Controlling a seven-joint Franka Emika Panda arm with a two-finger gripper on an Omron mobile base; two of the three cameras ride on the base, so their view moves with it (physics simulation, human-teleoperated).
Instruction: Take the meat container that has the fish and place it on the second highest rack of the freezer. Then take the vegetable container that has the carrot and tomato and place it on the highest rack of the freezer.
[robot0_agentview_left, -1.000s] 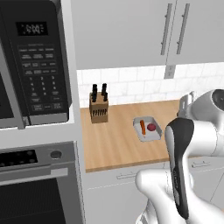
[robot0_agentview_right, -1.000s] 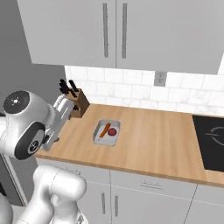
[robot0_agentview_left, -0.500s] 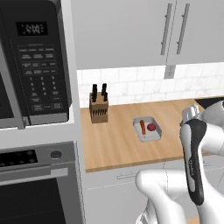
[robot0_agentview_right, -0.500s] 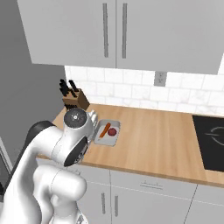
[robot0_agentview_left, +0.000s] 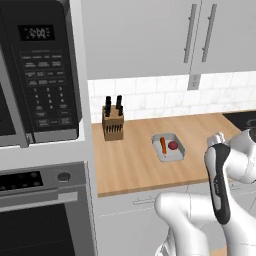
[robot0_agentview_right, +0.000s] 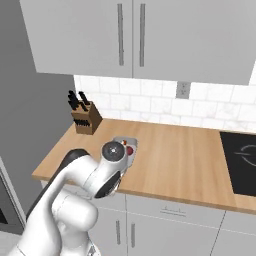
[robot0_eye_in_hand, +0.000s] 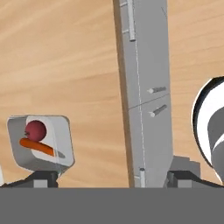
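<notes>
- A pale silver-grey vegetable container (robot0_agentview_left: 169, 148) sits flat on the wooden bench (robot0_agentview_left: 135, 165), a shallow rectangular tray with a rounded rim and raised sides.
- Inside it lie a slender orange carrot (robot0_agentview_left: 163, 145), running most of the tray's length, and a small round red tomato (robot0_agentview_left: 173, 145) just beside the carrot.
- Seen from the hand camera, the tray (robot0_eye_in_hand: 41, 142) rests just above the left fingertip (robot0_eye_in_hand: 41, 178) of the tool (robot0_eye_in_hand: 111, 179), with the tomato (robot0_eye_in_hand: 35, 130) touching the carrot (robot0_eye_in_hand: 37, 147) on the side away from the tool.
- The tool stands released, its two dark tips spread wide with nothing between them; the tray lies off to one side of the gap, apart from both tips.
- Grey cabinet fronts (robot0_eye_in_hand: 144, 87) with small bar handles run straight ahead of the tool, past the bench edge.
- From the right base camera, the tray (robot0_agentview_right: 129, 146) is partly hidden behind the arm's round joint.
- A wooden knife block (robot0_agentview_left: 113, 124) with black handles stands near the tiled wall, well apart from the tray.
- A black microwave (robot0_agentview_left: 40, 75) hangs above an oven (robot0_agentview_left: 42, 210) beside the bench.
</notes>
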